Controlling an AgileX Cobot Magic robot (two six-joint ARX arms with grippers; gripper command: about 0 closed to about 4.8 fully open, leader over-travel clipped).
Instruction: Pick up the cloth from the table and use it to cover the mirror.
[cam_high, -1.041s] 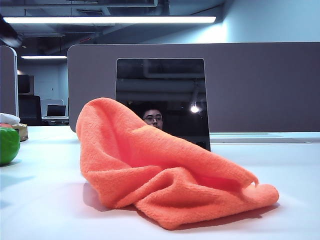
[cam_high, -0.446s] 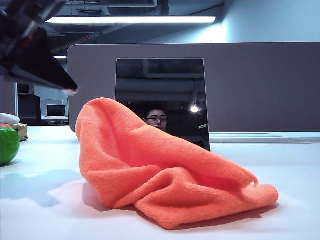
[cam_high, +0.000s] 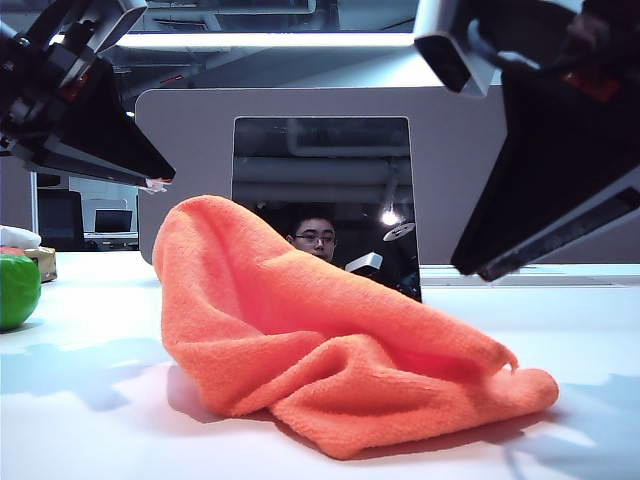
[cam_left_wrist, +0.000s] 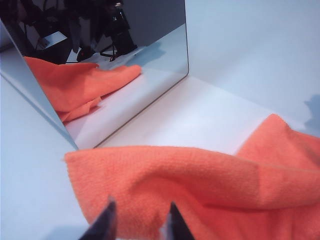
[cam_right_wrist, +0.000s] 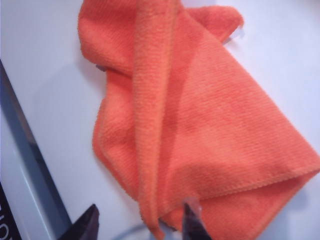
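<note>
1 cloth (cam_high: 320, 360), 1 mirror (cam_high: 340, 170), 2 pincers: left pincer (cam_left_wrist: 138, 220), right pincer (cam_right_wrist: 141, 222).

left pincer (cam_left_wrist: 138, 220) entered, open | right pincer (cam_right_wrist: 141, 221) entered, open

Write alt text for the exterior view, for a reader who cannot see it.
A crumpled orange cloth lies heaped on the white table in front of an upright dark mirror, hiding its lower left part. The left gripper hangs above the cloth's left end, and the right gripper looms large at upper right; neither touches the cloth.
</note>
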